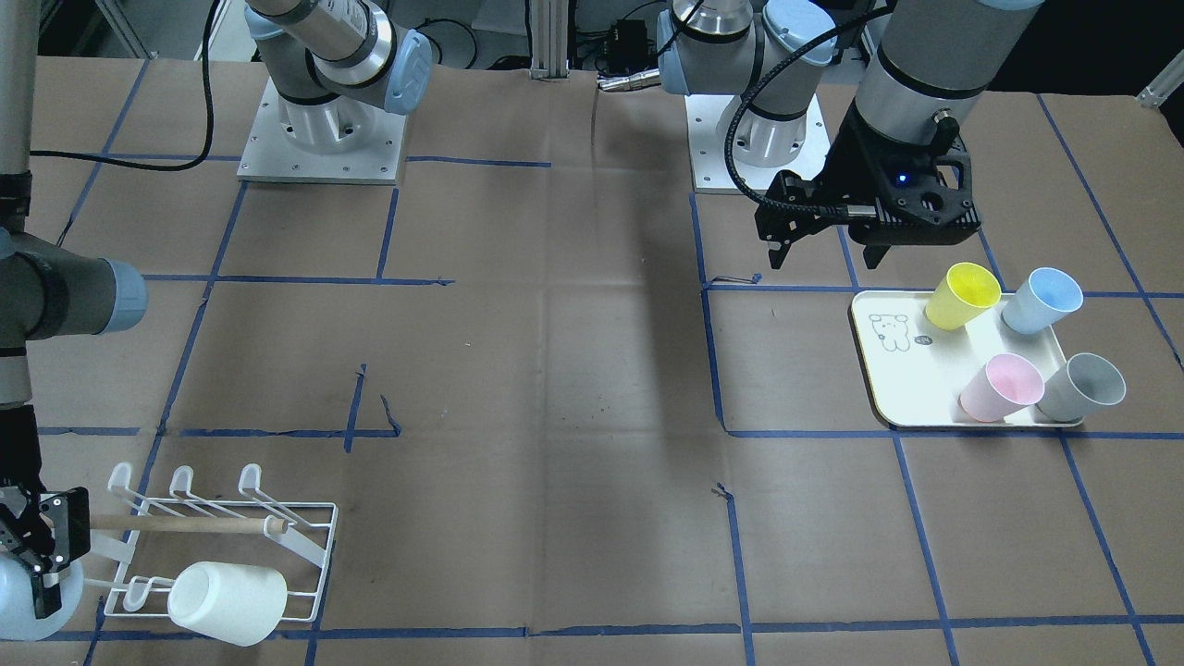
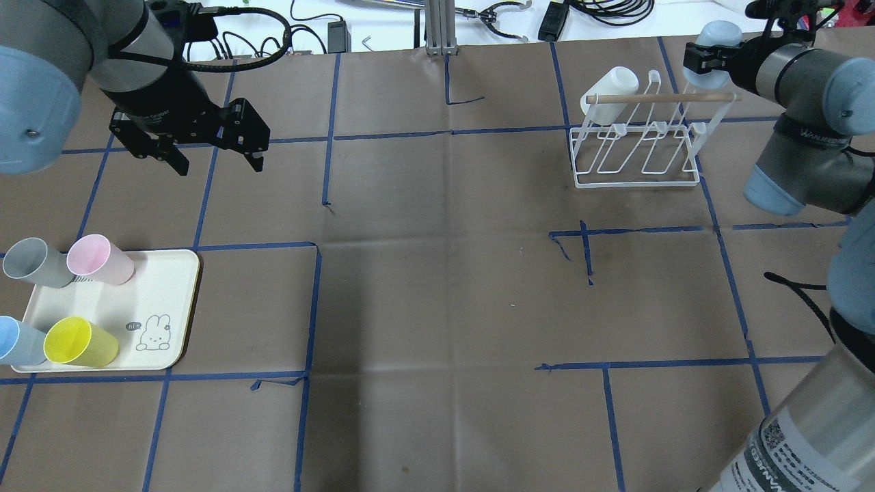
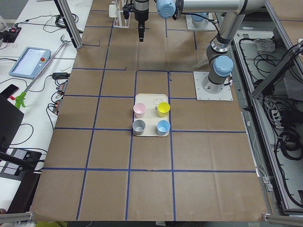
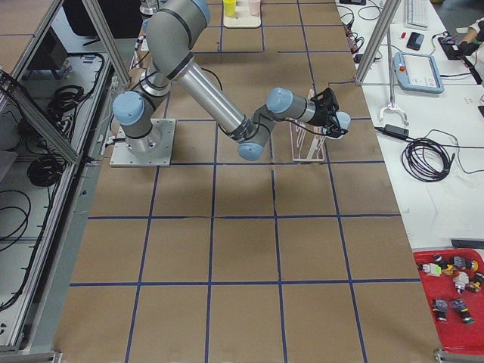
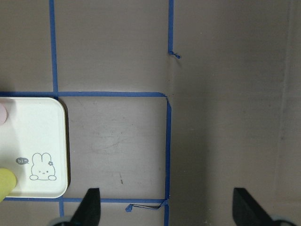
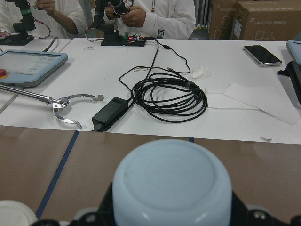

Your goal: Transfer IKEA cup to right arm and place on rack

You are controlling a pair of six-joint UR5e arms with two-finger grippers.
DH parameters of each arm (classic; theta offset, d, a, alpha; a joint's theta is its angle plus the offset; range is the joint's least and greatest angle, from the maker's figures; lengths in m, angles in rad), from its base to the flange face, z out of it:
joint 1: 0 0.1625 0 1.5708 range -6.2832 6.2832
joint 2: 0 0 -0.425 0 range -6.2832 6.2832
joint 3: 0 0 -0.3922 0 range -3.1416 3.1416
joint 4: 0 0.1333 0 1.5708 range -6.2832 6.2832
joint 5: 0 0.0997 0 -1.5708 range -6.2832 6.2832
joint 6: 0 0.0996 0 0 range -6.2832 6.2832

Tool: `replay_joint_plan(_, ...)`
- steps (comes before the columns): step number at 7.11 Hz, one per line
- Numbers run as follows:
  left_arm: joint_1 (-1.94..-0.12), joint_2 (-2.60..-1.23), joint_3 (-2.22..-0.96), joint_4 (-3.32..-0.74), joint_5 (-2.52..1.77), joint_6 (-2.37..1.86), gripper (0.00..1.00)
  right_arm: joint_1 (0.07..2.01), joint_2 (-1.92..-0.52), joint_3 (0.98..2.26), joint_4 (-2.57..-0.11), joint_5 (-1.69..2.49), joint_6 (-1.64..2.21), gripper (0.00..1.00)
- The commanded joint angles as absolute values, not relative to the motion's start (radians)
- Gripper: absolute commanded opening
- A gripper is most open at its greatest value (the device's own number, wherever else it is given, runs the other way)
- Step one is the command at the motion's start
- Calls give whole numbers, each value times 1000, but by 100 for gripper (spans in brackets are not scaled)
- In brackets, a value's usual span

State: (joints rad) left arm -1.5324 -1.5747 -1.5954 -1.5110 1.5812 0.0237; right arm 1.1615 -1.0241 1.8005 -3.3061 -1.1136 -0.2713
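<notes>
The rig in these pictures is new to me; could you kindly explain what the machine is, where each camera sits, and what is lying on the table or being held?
It is a robot with two arms at a paper-covered table. One picture faces the robot from across the table, one looks down over its shoulders, two look along the table from its ends, and each wrist carries a camera.

On the table are a tray with a grey cup, a pink cup, a blue cup and a yellow cup, and a wire rack bearing a white cup.

The left gripper hangs open and empty near the tray. The right gripper is shut on a pale blue cup beside the rack; its wrist camera sees that cup's bottom.
</notes>
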Motion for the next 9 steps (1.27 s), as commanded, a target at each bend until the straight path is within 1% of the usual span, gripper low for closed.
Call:
replay_joint_plan(1,-1532,-1574,-1595,-1509,1582,26,99,1166,-1031,1815,-3307,-1115,-272,32)
replay_joint_plan(2,-1532,-1577,-1595,-1509,1582,26,99,1166,-1031,1828,-3309,-1114,-272,32)
replay_joint_plan(3,-1532,-1575,-1595,-1509,1582,26,99,1166,-1031,1830,-3309,-1112,-268,38)
replay_joint_plan(4,-1532,-1575,-1595,-1509,1582,26,99,1166,-1031,1829,-3319,-1112,-268,77)
replay_joint_plan(5,-1532,-1575,-1595,-1511,1582,25,99,1166,-1031,1829,-3318,-1112,-265,99)
replay_joint_plan(9,-1532,-1575,-1598,-1511,1582,26,99,1166,-1046,1821,-3306,-1114,-261,100)
